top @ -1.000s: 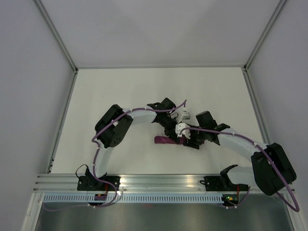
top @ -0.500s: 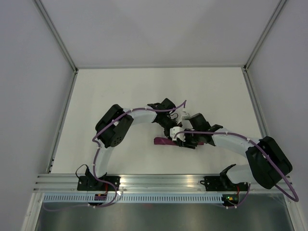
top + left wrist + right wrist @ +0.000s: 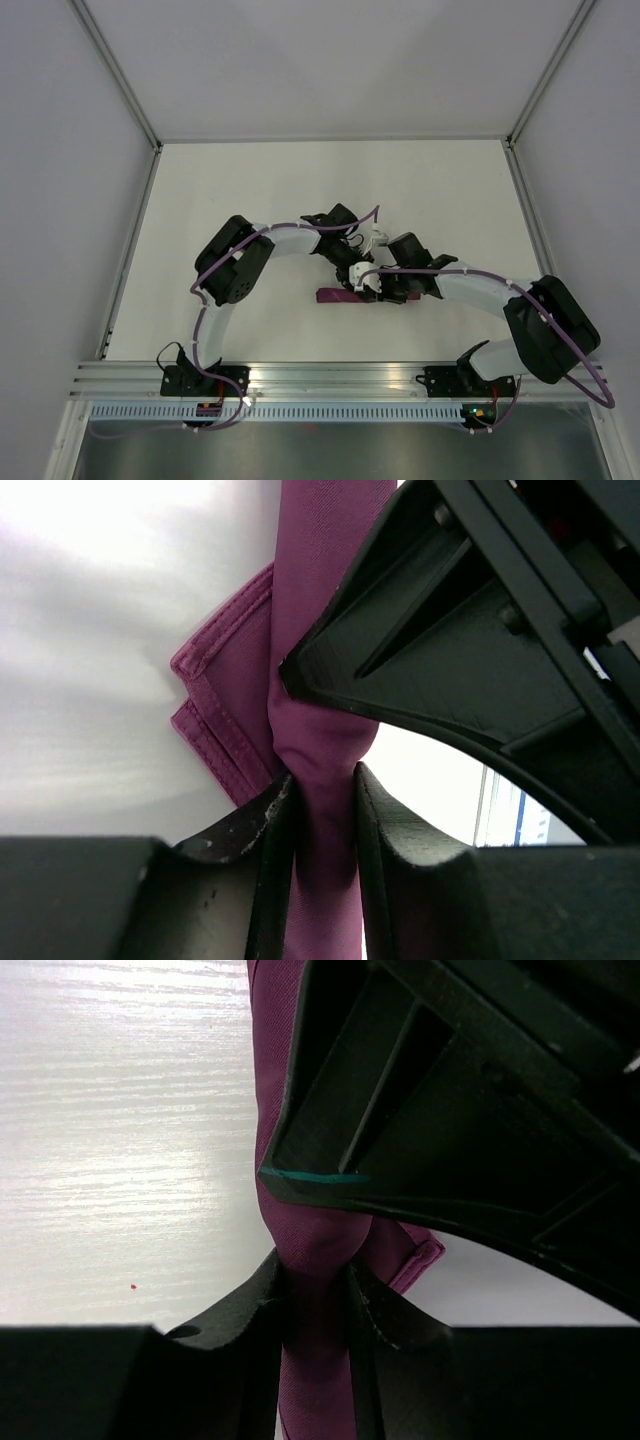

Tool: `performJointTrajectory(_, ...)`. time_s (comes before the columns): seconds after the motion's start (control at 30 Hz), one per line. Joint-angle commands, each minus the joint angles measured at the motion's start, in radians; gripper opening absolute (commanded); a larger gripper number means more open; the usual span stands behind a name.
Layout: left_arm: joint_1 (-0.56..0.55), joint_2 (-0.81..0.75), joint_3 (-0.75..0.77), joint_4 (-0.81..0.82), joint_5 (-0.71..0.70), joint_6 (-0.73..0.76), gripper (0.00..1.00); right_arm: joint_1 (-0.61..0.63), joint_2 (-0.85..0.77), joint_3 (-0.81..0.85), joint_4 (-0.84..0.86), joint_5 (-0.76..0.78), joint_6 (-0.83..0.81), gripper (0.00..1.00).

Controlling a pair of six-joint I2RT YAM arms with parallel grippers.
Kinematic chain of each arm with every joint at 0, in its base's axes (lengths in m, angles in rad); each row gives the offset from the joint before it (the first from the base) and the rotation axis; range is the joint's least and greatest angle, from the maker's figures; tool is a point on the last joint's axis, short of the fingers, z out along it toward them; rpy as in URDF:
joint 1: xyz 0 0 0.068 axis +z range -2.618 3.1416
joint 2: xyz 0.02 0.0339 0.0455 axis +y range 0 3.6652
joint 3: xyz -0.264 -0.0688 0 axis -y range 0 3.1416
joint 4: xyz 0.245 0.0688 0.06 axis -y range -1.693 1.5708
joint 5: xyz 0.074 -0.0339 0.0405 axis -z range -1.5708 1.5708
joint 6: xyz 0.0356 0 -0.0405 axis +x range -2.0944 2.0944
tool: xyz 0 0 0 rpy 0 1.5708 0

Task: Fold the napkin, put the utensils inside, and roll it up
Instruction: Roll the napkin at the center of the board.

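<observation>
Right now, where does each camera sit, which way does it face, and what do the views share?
Top external: fixed above and behind the bases, looking down at the white table; both arms show.
Left wrist: on the left arm, looking along the left fingers, which pinch the plum-purple cloth napkin.
Right wrist: on the right arm, looking along the right fingers, which pinch the same napkin.
Shared: all three show the napkin.

The 2 arms curl inward; left pincer [image 3: 320, 780] and right pincer [image 3: 318, 1270] each clamp the napkin [image 3: 310, 580].
</observation>
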Motion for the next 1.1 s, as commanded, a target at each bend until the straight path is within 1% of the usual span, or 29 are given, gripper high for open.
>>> performJointTrajectory(0.0, 0.022, -0.001, -0.072, -0.013, -0.127, -0.019, 0.36, 0.001, 0.073, 0.000, -0.116, 0.039, -0.022, 0.16)
performJointTrajectory(0.17, 0.051, -0.062, -0.094, 0.051, -0.127, -0.042, 0.39, -0.005, 0.136, 0.051, -0.185, 0.015, -0.030, 0.13)
performJointTrajectory(0.37, 0.091, -0.116, -0.135, 0.132, -0.113, -0.075, 0.41, -0.011, 0.172, 0.082, -0.219, 0.001, -0.033, 0.12)
performJointTrajectory(0.53, 0.126, -0.182, -0.216, 0.261, -0.111, -0.110, 0.42, -0.014, 0.212, 0.106, -0.244, -0.007, -0.038, 0.12)
performJointTrajectory(0.7, 0.163, -0.292, -0.311, 0.386, -0.145, -0.144, 0.43, -0.019, 0.269, 0.146, -0.287, -0.027, -0.044, 0.11)
performJointTrajectory(0.77, 0.174, -0.338, -0.372, 0.481, -0.192, -0.154, 0.43, -0.025, 0.289, 0.167, -0.313, -0.037, -0.051, 0.11)
performJointTrajectory(0.83, 0.190, -0.417, -0.417, 0.591, -0.238, -0.188, 0.43, -0.031, 0.317, 0.192, -0.340, -0.051, -0.056, 0.11)
performJointTrajectory(0.87, 0.197, -0.444, -0.468, 0.637, -0.252, -0.196, 0.43, -0.034, 0.336, 0.201, -0.351, -0.054, -0.062, 0.11)
performJointTrajectory(0.9, 0.201, -0.504, -0.494, 0.678, -0.286, -0.232, 0.44, -0.040, 0.347, 0.212, -0.362, -0.066, -0.068, 0.11)
performJointTrajectory(0.93, 0.209, -0.532, -0.521, 0.715, -0.312, -0.243, 0.44, -0.045, 0.360, 0.223, -0.391, -0.076, -0.073, 0.10)
performJointTrajectory(0.97, 0.209, -0.556, -0.567, 0.785, -0.333, -0.251, 0.45, -0.051, 0.381, 0.247, -0.406, -0.080, -0.077, 0.10)
performJointTrajectory(1.0, 0.211, -0.611, -0.591, 0.816, -0.372, -0.262, 0.45, -0.054, 0.396, 0.261, -0.422, -0.088, -0.088, 0.10)
performJointTrajectory(1.07, 0.211, -0.660, -0.661, 0.913, -0.403, -0.277, 0.46, -0.068, 0.435, 0.304, -0.472, -0.103, -0.100, 0.10)
